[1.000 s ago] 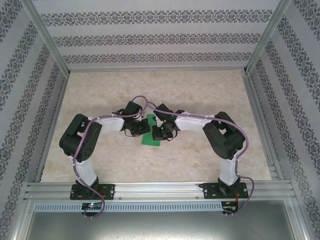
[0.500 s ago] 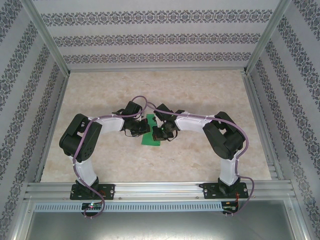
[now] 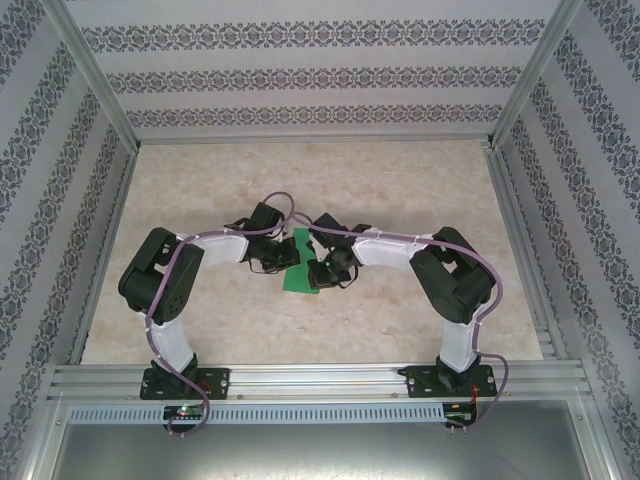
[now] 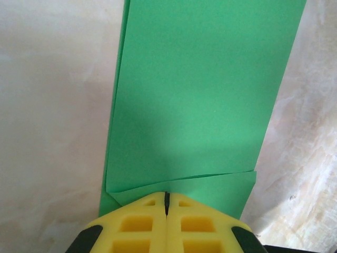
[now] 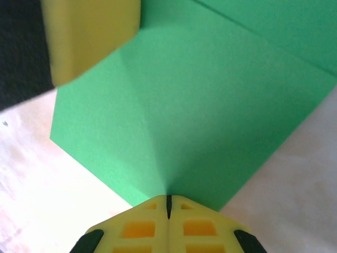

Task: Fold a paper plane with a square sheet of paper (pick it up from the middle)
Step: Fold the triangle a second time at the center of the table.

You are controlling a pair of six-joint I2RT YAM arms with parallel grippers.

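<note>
The square sheet of paper [image 3: 300, 279] lies partly folded on the table between both grippers, bright green. In the left wrist view the sheet [image 4: 200, 95] shows a long folded flap over a lower layer, and my left gripper [image 4: 167, 196] is shut with its yellow tips resting on the near edge. In the right wrist view the paper [image 5: 210, 105] has a soft crease running up from my right gripper [image 5: 168, 200], which is shut with its tips on the paper's near corner. The left gripper's yellow finger [image 5: 89, 37] sits on the left side of the paper. No paper shows between either pair of jaws.
The marble-patterned table [image 3: 320, 180] is bounded by aluminium rails [image 3: 310, 378] at the front and patterned walls on three sides. Both arms [image 3: 165, 280] [image 3: 450, 280] bend inward and meet at the table's middle.
The right wrist has shifted slightly toward the front over the paper, and its forearm has turned a little. The left arm and the paper have stayed put.
</note>
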